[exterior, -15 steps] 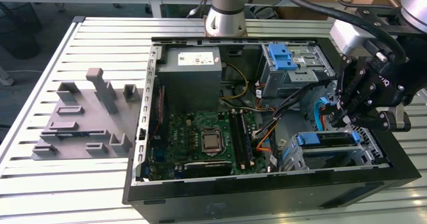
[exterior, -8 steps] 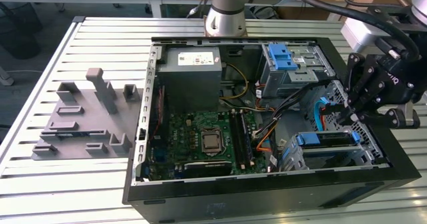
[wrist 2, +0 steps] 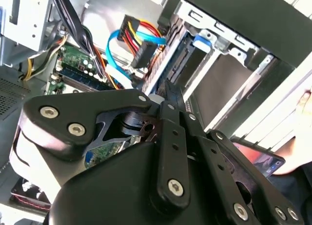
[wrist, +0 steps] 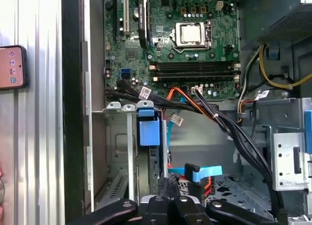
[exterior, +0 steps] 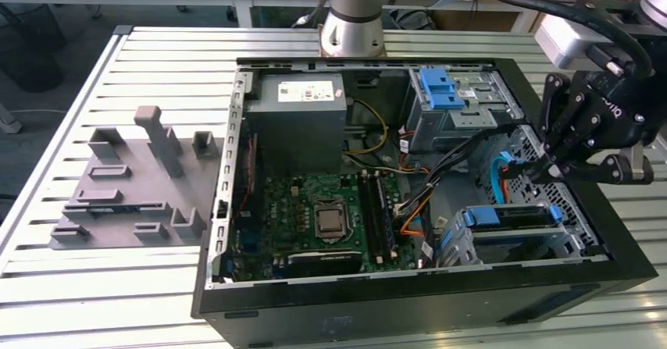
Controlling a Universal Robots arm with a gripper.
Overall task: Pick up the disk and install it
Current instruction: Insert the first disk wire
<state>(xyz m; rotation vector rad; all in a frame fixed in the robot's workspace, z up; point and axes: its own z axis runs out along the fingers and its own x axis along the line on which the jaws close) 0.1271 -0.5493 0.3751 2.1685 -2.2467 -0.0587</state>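
Over the drive-bay end of the open computer case [exterior: 417, 302], the hand [exterior: 536, 173] hangs with its fingers pressed together and, by the look of it, nothing between them. The disk [exterior: 508, 218] sits just below, apart from the fingertips. It lies in the metal cage [exterior: 568, 247] at the case's corner, apparently slid home, with its blue frame end facing up in the first wrist view [wrist: 148, 130]. The case lies on its side on a slatted aluminium bench [exterior: 62, 286], probably so the bays open upward. A grey fixture plate [exterior: 130, 193] lies well apart at the exterior view's left, a phone [wrist: 12, 68] rests on the slats, and office desks stand behind.
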